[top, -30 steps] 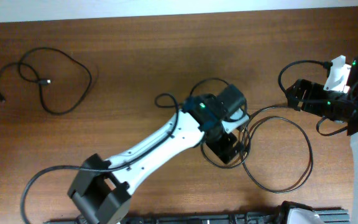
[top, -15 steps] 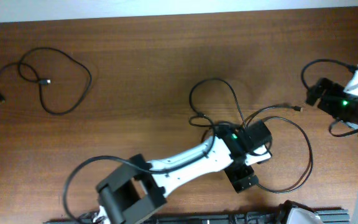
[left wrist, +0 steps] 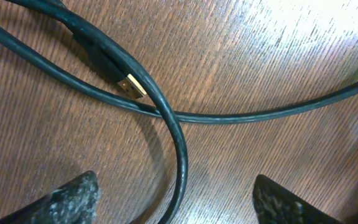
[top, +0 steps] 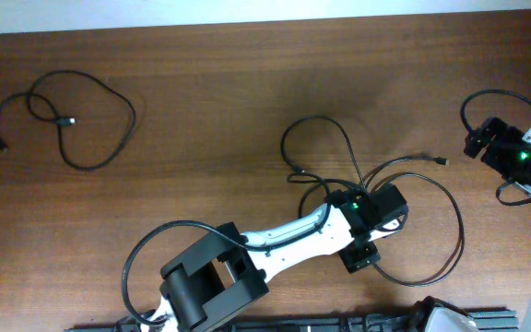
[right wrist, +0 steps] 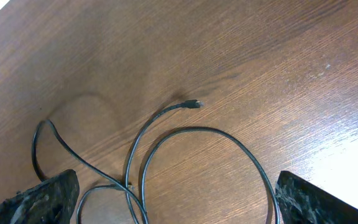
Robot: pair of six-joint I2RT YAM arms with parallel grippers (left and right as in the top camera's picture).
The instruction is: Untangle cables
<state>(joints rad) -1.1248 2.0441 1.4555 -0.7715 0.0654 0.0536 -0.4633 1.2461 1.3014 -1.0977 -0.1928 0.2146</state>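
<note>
The left gripper (left wrist: 176, 191) hangs low over the knot of cables (top: 317, 118) right of the middle of the table (top: 201, 55), its jaws standing apart with nothing pinched. In the left wrist view one black cord (left wrist: 183, 155) curves down between the two fingers (left wrist: 73, 199), clear of both. It crosses a second cord (left wrist: 278, 111) that runs off to the right. A gold-tipped plug (left wrist: 131, 86) lies just beside that crossing (which cord it belongs to I cannot tell). The right gripper (right wrist: 176, 190) hovers near the table's right edge, well apart from the knot, jaws spread wide and empty. Below it a small plug end (right wrist: 195, 104) rests on bare wood beside a large loop (right wrist: 194, 129). One separate cable (top: 134, 115) lies alone in loose curls at the far left
</note>
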